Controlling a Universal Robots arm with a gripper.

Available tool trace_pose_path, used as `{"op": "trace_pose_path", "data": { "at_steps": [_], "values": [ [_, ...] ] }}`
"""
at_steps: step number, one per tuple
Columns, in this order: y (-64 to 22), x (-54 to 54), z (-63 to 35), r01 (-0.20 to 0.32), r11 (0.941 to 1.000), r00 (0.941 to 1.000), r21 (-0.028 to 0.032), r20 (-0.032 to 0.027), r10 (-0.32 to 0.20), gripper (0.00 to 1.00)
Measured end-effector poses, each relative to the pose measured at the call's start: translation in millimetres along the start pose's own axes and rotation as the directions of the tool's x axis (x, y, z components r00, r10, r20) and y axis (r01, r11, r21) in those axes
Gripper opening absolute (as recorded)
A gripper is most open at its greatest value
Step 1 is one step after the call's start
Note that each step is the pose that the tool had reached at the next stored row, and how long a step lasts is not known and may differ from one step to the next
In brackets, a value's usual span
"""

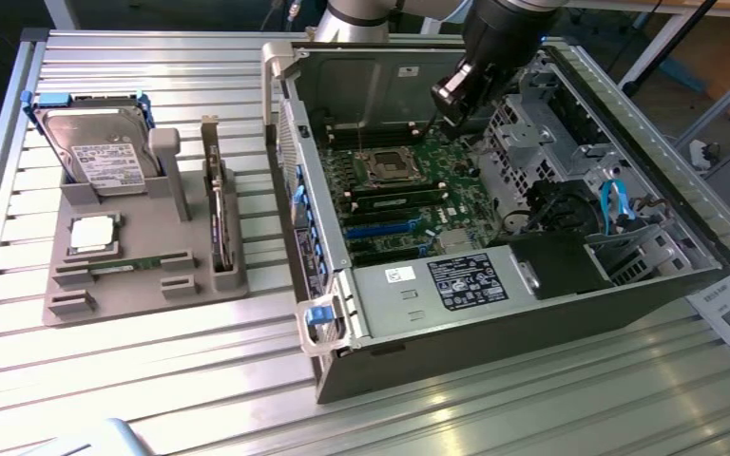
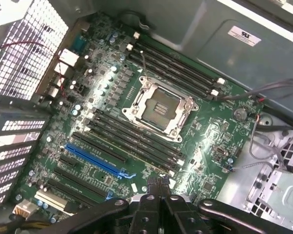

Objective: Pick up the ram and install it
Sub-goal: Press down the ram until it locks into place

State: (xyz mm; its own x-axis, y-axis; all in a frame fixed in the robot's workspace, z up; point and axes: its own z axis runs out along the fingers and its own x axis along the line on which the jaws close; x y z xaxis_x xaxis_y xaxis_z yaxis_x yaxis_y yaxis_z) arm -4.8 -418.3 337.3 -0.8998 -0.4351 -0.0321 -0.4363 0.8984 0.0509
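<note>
Silver slatted metal table [image 1: 149, 380] carries everything. Biggest item is the open PC case [image 1: 492, 332], lying on its side towards the exterior view's right, side panel off. The green motherboard [image 1: 403, 190] is exposed inside, w/ a silver power supply box [image 1: 467, 280] at the near end.

The arm reaches down into the case from the far side. Gripper [image 1: 451, 104] hangs over the board near the CPU socket [image 1: 382, 161]. In the wrist view its black fingers [image 2: 147, 204] are clenched together w/ no part seen between them. Below them lie the empty socket, long black memory slots [image 2: 136, 139] and a blue slot [image 2: 95, 158].

At the exterior view's left, well apart from the case, sits a grey parts holder [image 1: 137, 294]. It holds:
- a hard drive [image 1: 99, 142], leaning at the back
- a dark expansion card [image 1: 220, 214], standing on edge in a side slot
- a square silver processor chip [image 1: 92, 233], in a recess

The ram [image 1: 126, 264], a thin green stick, lies in a groove near the holder's front, just in front of the chip and far from the gripper.
</note>
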Motion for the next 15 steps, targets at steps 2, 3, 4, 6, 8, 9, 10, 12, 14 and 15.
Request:
{"op": "trace_pose_path", "data": {
  "at_steps": [2,3,4,6,8,9,10,12,14,15],
  "values": [
    [0.0,0.0,0.0,-0.028,0.9996,0.9996,0.0006,0.0022,0.028,0.1],
    [0.0,0.0,0.0,-0.046,0.999,0.999,0.001,0.0035,0.046,0.1],
    [0.0,0.0,0.1,-0.073,0.9973,0.9973,0.0016,0.0055,0.073,0.1],
    [0.0,0.0,0.0,-0.11,0.9939,0.9939,0.0022,0.008,0.11,0.1],
    [0.0,0.0,0.1,-0.135,0.9908,0.9908,0.0024,0.0097,0.135,0.1],
    [0.0,0.0,0.1,-0.147,0.9891,0.989,0.0025,0.0105,0.147,0.1],
    [0.0,0.0,0.0,-0.16,0.9872,0.9871,0.0027,0.0113,0.16,0.1],
    [0.0,0.0,0.0,-0.183,0.983,0.983,0.0029,0.013,0.183,0.1],
    [0.0,0.0,0.1,-0.208,0.9781,0.978,0.0031,0.0146,0.208,0.1],
    [0.0,0.0,0.0,-0.221,0.9753,0.9752,0.0032,0.0155,0.221,0.1]
  ]
}}
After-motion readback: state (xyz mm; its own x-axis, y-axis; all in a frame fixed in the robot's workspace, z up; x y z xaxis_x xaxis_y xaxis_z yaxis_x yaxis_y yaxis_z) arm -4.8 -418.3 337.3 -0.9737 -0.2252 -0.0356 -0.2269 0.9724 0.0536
